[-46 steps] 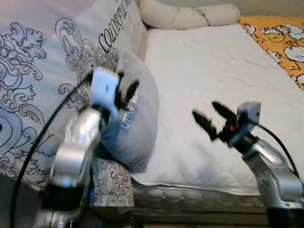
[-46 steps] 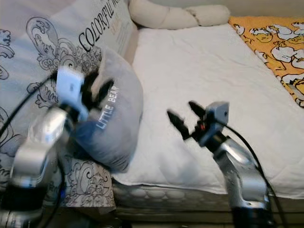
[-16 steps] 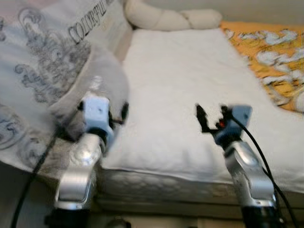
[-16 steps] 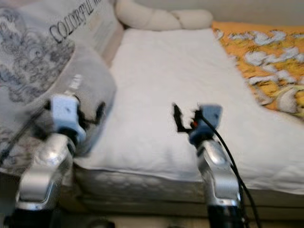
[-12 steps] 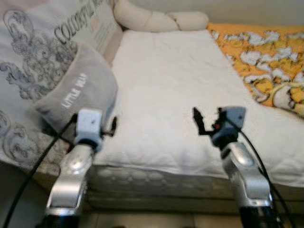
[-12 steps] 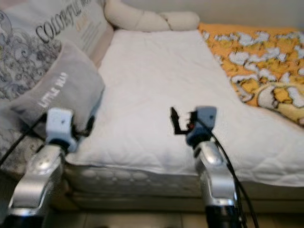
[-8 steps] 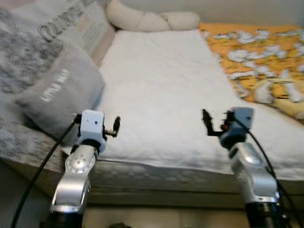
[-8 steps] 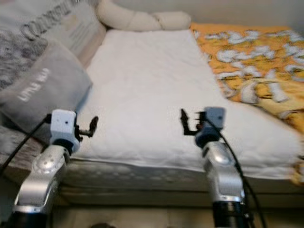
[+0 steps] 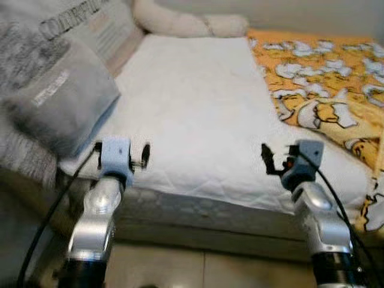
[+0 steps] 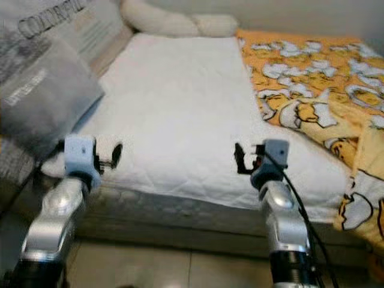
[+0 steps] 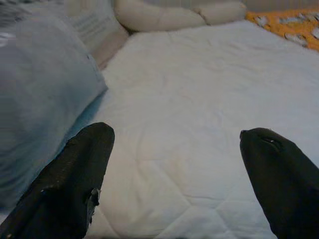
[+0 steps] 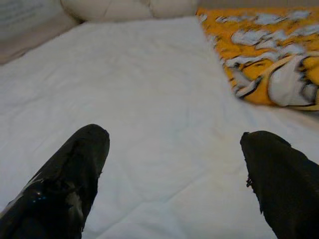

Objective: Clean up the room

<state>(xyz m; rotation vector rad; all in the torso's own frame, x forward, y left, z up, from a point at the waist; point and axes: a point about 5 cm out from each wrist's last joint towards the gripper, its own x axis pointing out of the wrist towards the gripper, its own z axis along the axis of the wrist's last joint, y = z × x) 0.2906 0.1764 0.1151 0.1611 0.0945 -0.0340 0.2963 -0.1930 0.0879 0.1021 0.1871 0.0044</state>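
A grey pillow (image 9: 60,105) lies at the left side of the bed, on the white mattress pad (image 9: 192,102). My left gripper (image 9: 144,155) hovers open in front of the bed's near edge, to the right of and below the pillow, holding nothing. Its wrist view shows the wide-spread fingers (image 11: 75,174) with the grey pillow (image 11: 40,89) off to one side. My right gripper (image 9: 268,159) is also open and empty, over the near right corner of the pad. An orange patterned blanket (image 9: 324,78) lies crumpled along the bed's right side.
A long cream bolster (image 9: 186,24) lies at the head of the bed. A large patterned grey-white cushion with lettering (image 9: 66,24) stands behind the grey pillow. The mattress's side (image 9: 210,210) faces me, with beige floor tiles (image 9: 198,270) below.
My left gripper has come off the grey pillow and drawn back to the bed's edge. The camera has backed away and turned right, bringing in more of the orange blanket and the floor.
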